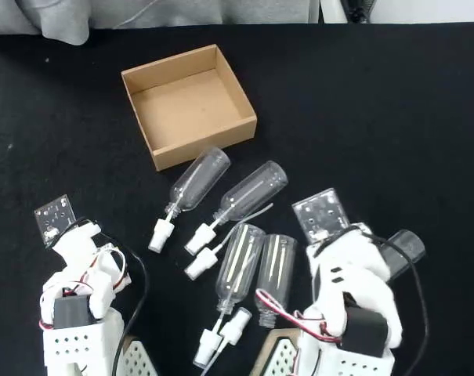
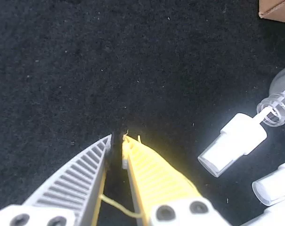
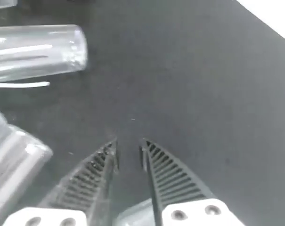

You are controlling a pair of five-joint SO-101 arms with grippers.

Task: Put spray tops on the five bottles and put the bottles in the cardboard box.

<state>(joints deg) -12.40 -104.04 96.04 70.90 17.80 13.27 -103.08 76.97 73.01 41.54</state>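
Currently five clear bottles (image 1: 240, 266) lie on their sides on the black table (image 1: 393, 102), all outside the cardboard box (image 1: 209, 145), which stands open-topped just beyond them. The bottle nearest the box (image 1: 199, 180) and a second bottle (image 1: 252, 190) lie side by side, with their necks pointing away from the box. Two more rest touching each other nearer the arms, and the fifth bottle (image 1: 405, 244) is partly hidden behind the right arm (image 1: 350, 290).

Five white spray tops (image 1: 162, 233) lie among them. One sits at the neck of the nearest bottle, one at the neck of the second, one just beside that, and two lie near the front edge between the arms. In the left wrist view the first top (image 2: 232, 143) sits just off the threaded neck, not screwed down, and its thin tube runs into the bottle.

The left gripper (image 2: 116, 139) hovers over bare table beside those tops. Its grey and yellow fingers are pressed almost together and grip nothing. The right gripper (image 3: 129, 141) has its fingers slightly parted over bare table and also grips nothing, with two bottles lying close by. The left arm (image 1: 76, 290) stands at the near left corner. A grey cloth (image 1: 64, 19) lies along the far edge.
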